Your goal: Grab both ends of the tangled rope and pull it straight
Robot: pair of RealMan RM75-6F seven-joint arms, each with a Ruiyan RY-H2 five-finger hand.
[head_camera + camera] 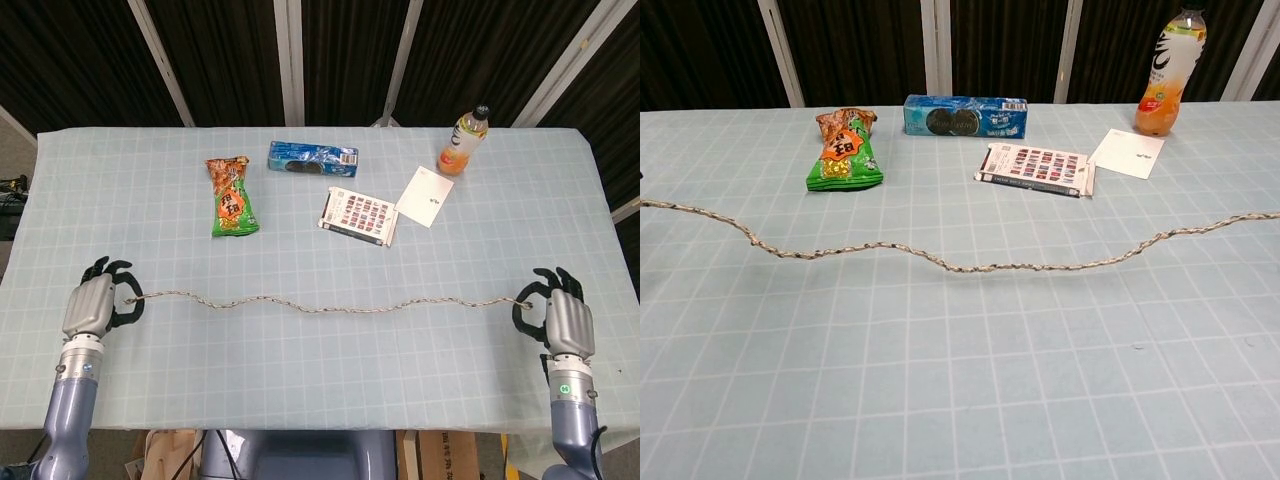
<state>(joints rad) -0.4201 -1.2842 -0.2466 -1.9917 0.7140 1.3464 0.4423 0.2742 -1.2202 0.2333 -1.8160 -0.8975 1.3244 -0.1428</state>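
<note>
Left hand (92, 303) at the near left edge of the surface (150, 200), fingers curled around the left end of the rope (320, 304); right hand (562, 318) at the near right edge, fingers pinched on the right end. Both hands seen in head view only; chest view shows neither, only the rope running off both sides of the picture. Rope hangs in the air above the near part of the checked cloth between the two hands, nearly straight, with shallow waves left along its length and no loops or knots visible. In chest view the rope dips slightly near its middle and rises toward each side. Farther back on the surface, well apart from the rope: green snack bag (232, 198) left of centre, blue cookie box (312, 158) behind and to its right, a printed booklet (358, 216) near centre with a white card (425, 196) just beside it at its right, overlap at the corner hard to judge. Orange drink bottle (462, 142) stands upright at the far right, behind the card.
</note>
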